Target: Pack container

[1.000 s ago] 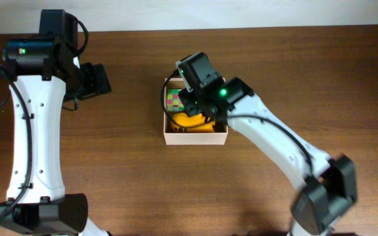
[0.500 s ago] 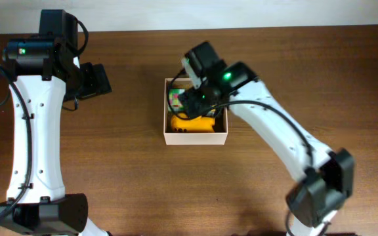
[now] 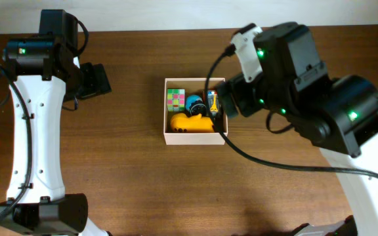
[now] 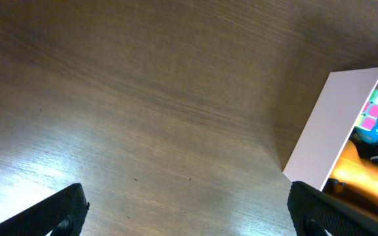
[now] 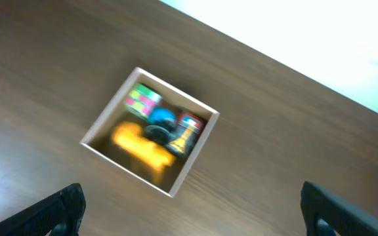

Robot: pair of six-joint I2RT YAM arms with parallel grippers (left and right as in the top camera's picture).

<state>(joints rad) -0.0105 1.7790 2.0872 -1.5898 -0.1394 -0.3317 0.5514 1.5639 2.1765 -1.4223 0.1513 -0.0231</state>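
The container (image 3: 195, 139), a square white box with a tan inside, stands mid-table. Inside lie a multicoloured puzzle cube (image 3: 175, 99), a blue round toy (image 3: 194, 103), a yellow toy (image 3: 191, 122) and a small yellow-and-dark item (image 3: 212, 103). My right gripper (image 5: 192, 200) hangs open and empty, high above the container (image 5: 125, 166) and a little to its right. In the overhead view its fingers are hard to make out under the raised arm. My left gripper (image 4: 188, 196) is open over bare wood, left of the container (image 4: 330, 124), with nothing between its fingers (image 3: 97, 80).
The raised right arm (image 3: 307, 85) fills the upper right of the overhead view and overlaps the container's right edge. The table's far edge (image 3: 176, 29) runs along the top, with a pale surface beyond it.
My right gripper has come up out of the container, opened and drawn back high to the right, leaving the small yellow-and-dark item in the box. The left arm has not moved.
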